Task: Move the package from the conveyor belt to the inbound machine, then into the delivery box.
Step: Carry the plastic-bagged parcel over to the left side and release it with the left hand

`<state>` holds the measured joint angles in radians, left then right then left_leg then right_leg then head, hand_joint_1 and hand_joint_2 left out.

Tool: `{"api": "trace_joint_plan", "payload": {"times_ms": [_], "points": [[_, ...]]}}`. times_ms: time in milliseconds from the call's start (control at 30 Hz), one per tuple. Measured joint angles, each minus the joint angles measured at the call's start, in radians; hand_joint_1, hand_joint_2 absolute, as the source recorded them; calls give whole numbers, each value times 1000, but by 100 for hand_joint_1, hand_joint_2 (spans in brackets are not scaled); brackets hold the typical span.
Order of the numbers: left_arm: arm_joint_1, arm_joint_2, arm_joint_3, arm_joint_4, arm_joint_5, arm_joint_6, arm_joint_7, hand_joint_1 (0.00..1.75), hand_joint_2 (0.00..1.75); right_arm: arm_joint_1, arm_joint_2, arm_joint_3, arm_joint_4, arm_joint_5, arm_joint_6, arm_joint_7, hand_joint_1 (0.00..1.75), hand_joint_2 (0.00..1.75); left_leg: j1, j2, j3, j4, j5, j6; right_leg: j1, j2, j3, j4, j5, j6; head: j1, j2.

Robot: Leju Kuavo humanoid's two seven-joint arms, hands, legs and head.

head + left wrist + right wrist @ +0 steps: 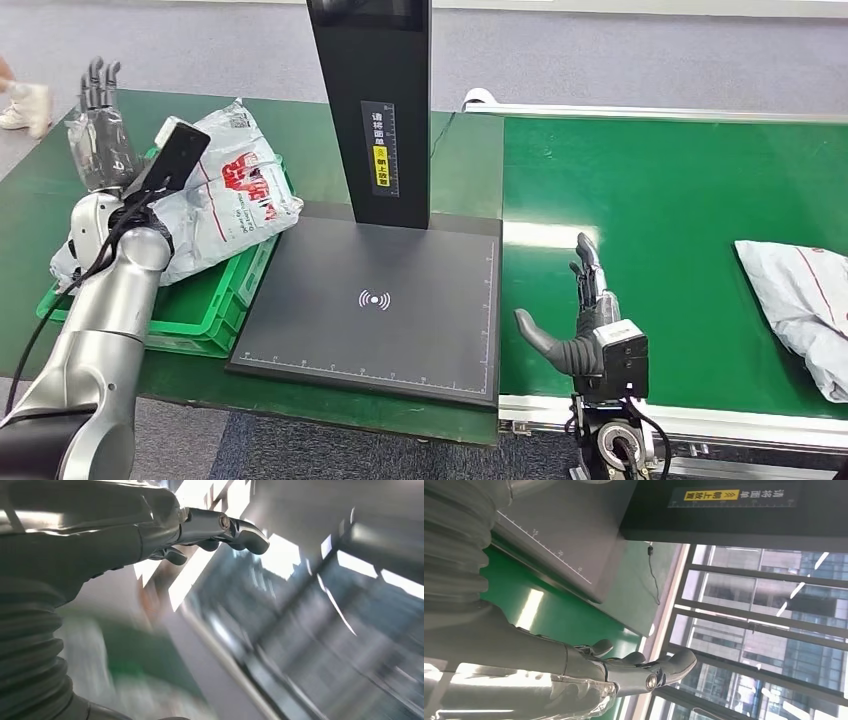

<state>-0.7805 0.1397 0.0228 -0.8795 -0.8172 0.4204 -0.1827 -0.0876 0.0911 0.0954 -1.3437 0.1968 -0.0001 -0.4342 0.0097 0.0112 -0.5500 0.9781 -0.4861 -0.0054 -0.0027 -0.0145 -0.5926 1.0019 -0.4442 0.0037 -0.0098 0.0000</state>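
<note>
A white plastic package (pixel 228 190) with red print lies in the green delivery box (pixel 205 318) at the left. My left hand (pixel 100 125) is raised above and left of it, fingers straight and apart, holding nothing; the left wrist view shows its fingers (pixel 220 527) against a blurred background. A second white package (pixel 800 300) lies on the green conveyor belt (pixel 660 200) at the far right. My right hand (pixel 585 320) stands open over the belt's near left part, thumb out toward the inbound machine's dark scan plate (pixel 375 300). In the right wrist view its fingers (pixel 644 667) are extended and empty.
The machine's black upright column (pixel 375 100) rises behind the plate. The belt's white near rail (pixel 700 420) runs under my right wrist. A green table (pixel 460 160) carries the box and the machine. A person's shoe (pixel 25 105) is at the far left.
</note>
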Motion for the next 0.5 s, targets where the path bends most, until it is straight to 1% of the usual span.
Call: {"api": "trace_joint_plan", "payload": {"times_ms": [67,100,133,167,200,233,300,333,367,400,433,467,500], "points": [[17,-14,6,-26,273,-165,-88,0,175,-7,-4,3,5,-10,-2,-9,0,175,0,0,0,0,0,0,0,0,0,0,0,0,0,0],[28,-20,7,-35,373,-224,-116,0,175,-12,-6,4,9,-14,-2,-13,0,175,0,1,0,0,0,0,0,1,0,0,0,0,0,0],[38,-24,6,-41,436,-257,-132,0,175,-16,-7,5,13,-17,-2,-17,0,175,0,1,0,0,0,0,0,1,0,0,0,0,0,0],[45,-27,4,-43,469,-268,-137,0,175,-20,-9,6,17,-19,-2,-20,0,175,0,2,0,0,0,0,0,2,0,0,0,0,0,0],[50,-28,0,-41,477,-261,-133,0,175,-23,-10,7,20,-20,-2,-22,0,175,0,1,0,0,0,0,0,2,0,0,0,0,0,0],[50,-27,-7,-34,452,-228,-121,0,175,-26,-11,9,24,-20,-2,-23,0,175,0,1,0,0,0,0,0,1,0,0,0,0,0,0],[38,-17,-31,0,321,-93,-70,0,175,-32,-13,14,29,-21,-2,-23,0,175,0,1,0,0,0,0,0,1,0,0,0,0,0,0],[25,-8,-46,26,230,-18,-26,0,175,-35,-13,18,31,-21,-2,-23,0,175,0,1,0,0,0,0,0,1,0,0,0,0,0,0],[8,2,-63,59,134,27,35,0,175,-37,-13,21,32,-21,-2,-22,0,175,0,1,0,0,0,0,0,1,0,0,0,0,0,0],[-12,13,-82,96,46,35,104,0,175,-40,-14,23,35,-21,-2,-21,0,175,0,1,0,0,0,0,0,1,0,0,0,0,0,0],[-32,23,-101,136,-32,6,174,0,175,-45,-14,26,39,-22,-2,-20,0,175,0,1,0,0,0,0,0,1,0,0,0,0,0,0],[-49,32,-120,175,-95,-46,235,0,175,-51,-13,28,45,-22,-2,-18,0,175,0,1,0,0,0,0,0,1,0,0,0,0,0,0],[-63,38,-137,210,-141,-100,279,0,175,-57,-13,29,51,-22,-2,-17,0,175,0,1,0,0,1,-1,0,1,0,0,0,0,0,0]]}}
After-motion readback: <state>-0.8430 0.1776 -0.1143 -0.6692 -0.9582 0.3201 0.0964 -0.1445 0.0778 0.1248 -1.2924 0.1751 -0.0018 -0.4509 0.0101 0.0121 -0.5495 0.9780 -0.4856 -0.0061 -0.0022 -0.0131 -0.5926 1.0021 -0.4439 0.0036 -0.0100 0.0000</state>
